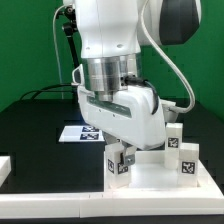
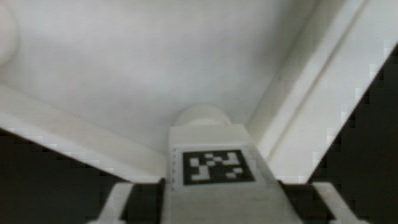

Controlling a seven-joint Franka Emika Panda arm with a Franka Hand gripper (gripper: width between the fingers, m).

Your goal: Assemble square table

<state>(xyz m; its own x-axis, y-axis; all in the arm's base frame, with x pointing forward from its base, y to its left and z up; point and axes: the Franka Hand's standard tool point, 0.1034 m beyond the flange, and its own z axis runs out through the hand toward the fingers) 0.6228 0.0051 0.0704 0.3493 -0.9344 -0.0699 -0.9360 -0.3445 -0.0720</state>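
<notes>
One large white plastic square slab with a raised rim (image 1: 150, 172) lies at the lower right of the exterior frame on the black surface (image 1: 40, 125). Over it the hand (image 1: 121, 157) grips a small white tagged peg leg (image 2: 214, 150), seemingly upright. Next, I judge, it must be twisted further into its corner socket.

Lab; green backdrop (image 1: 25, 50), marker board (image 1: 80, 132)

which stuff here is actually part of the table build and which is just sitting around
Part of the job:
- square tabletop slab
- tagged leg between the gripper's fingers
- second tagged leg on the slab

Just lying about:
- marker board
- white rail at the exterior view's left
</notes>
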